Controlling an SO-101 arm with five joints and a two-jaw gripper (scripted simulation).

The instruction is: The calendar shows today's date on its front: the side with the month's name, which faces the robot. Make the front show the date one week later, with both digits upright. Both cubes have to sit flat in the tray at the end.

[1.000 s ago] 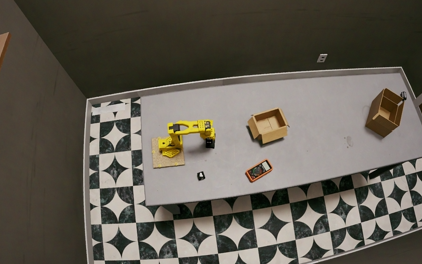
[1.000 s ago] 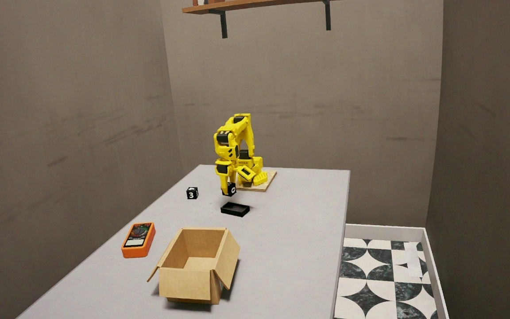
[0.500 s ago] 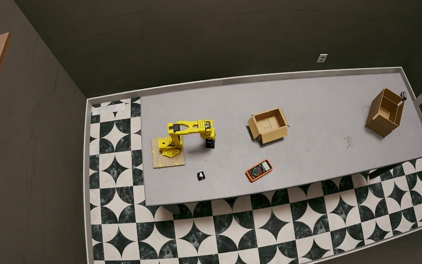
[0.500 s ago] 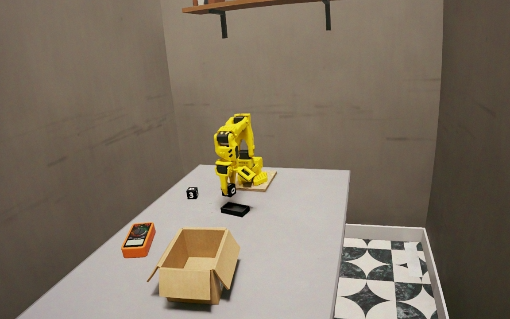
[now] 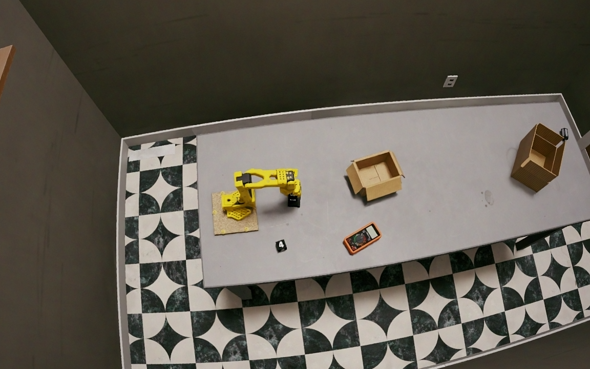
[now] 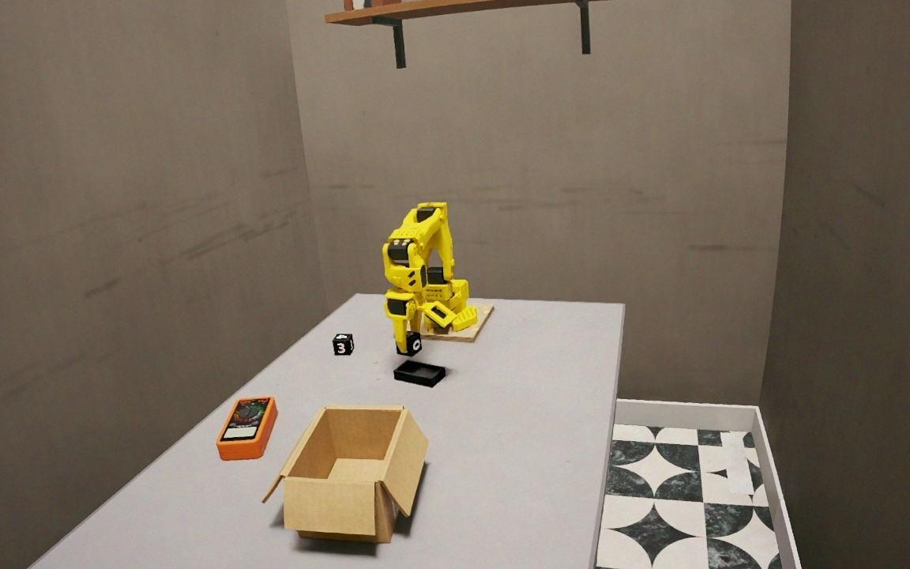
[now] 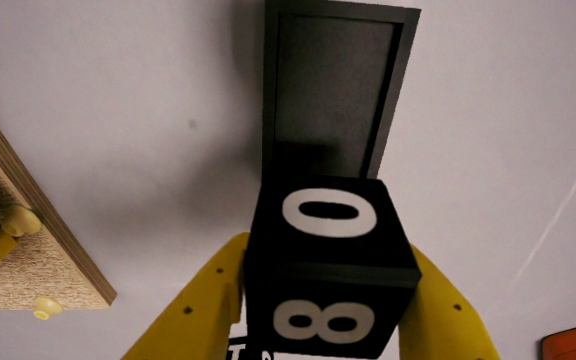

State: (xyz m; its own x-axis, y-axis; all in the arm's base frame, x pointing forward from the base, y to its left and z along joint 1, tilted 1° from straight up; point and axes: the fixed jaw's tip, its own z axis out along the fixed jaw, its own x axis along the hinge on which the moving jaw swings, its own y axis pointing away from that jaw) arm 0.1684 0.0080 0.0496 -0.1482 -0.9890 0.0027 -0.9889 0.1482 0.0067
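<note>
My gripper (image 7: pixel 330 300) is shut on a black cube (image 7: pixel 330 265) with white digits; its faces toward the wrist camera show a 0 and an 8. I hold it in the air above the table, over the near end of the empty black tray (image 7: pixel 330 92). The held cube also shows in the exterior view (image 6: pixel 412 343) with a 0 facing that camera, above and behind the tray (image 6: pixel 419 372). In the top view the cube (image 5: pixel 293 201) hangs under the yellow arm. The second black cube (image 6: pixel 342 344) sits on the table to the side, showing a 3; from above (image 5: pixel 280 245) it shows a 4.
An orange multimeter (image 6: pixel 246 427) lies on the table, and an open cardboard box (image 6: pixel 348 470) stands farther from the arm. Another cardboard box (image 5: pixel 538 157) stands at the table's far end. The arm's base sits on a cork board (image 5: pixel 234 213).
</note>
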